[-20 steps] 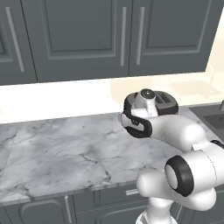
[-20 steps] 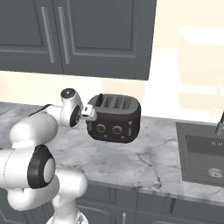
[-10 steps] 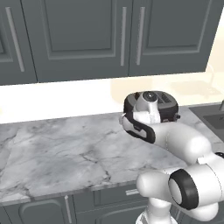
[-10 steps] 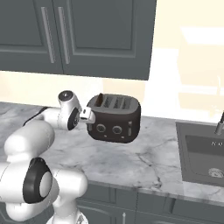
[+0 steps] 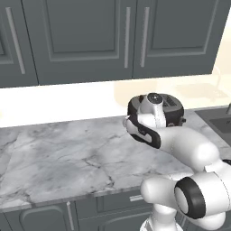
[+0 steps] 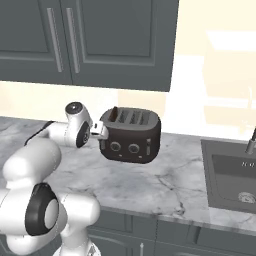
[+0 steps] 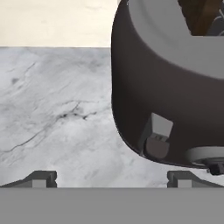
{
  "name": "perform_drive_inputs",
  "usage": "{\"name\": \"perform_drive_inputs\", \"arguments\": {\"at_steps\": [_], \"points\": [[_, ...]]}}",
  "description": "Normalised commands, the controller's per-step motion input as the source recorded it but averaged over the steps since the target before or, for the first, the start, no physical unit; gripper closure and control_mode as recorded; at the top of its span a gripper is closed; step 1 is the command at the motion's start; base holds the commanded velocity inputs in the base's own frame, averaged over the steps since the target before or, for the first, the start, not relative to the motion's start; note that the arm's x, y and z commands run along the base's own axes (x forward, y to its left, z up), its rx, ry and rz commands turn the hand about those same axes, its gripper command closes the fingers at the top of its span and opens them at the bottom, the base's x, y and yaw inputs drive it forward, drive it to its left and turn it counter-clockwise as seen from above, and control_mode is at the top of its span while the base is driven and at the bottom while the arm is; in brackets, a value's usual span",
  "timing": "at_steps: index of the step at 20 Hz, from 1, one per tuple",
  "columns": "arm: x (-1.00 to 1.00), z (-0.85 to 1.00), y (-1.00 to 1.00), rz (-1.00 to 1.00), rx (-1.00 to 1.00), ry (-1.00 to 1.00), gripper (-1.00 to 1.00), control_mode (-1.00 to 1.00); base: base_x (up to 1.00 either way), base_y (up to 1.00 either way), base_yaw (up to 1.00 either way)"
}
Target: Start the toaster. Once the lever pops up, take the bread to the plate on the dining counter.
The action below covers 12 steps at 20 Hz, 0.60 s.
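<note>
The dark toaster [image 6: 131, 136] stands on the grey marble table [image 6: 165, 182] under the wall cabinets [image 6: 90, 40], to the left of the sink [image 6: 232, 175], with its knobs facing the front edge and a brown slice of bread [image 7: 202, 15] sitting in one of its top slots. The pincer [image 7: 111, 177] is spread wide and holds nothing, hovering low beside the toaster's left end. In the hand view its fingertips [image 7: 41, 178] frame bare marble and the toaster's rounded end, where a small grey lever [image 7: 156, 135] shows.
</note>
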Motion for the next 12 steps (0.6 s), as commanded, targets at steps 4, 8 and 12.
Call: {"name": "perform_drive_inputs", "arguments": {"at_steps": [4, 8, 12], "points": [[0.00, 0.16, 0.00, 0.00, 0.00, 0.00, -1.00, -1.00, 0.00, 0.00, 0.00], [0.15, 0.01, 0.12, 0.00, 0.00, 0.00, -1.00, -1.00, 0.00, 0.00, 0.00], [0.18, 0.00, 0.10, 0.00, 0.00, 0.00, -1.00, -1.00, 0.00, 0.00, 0.00]]}}
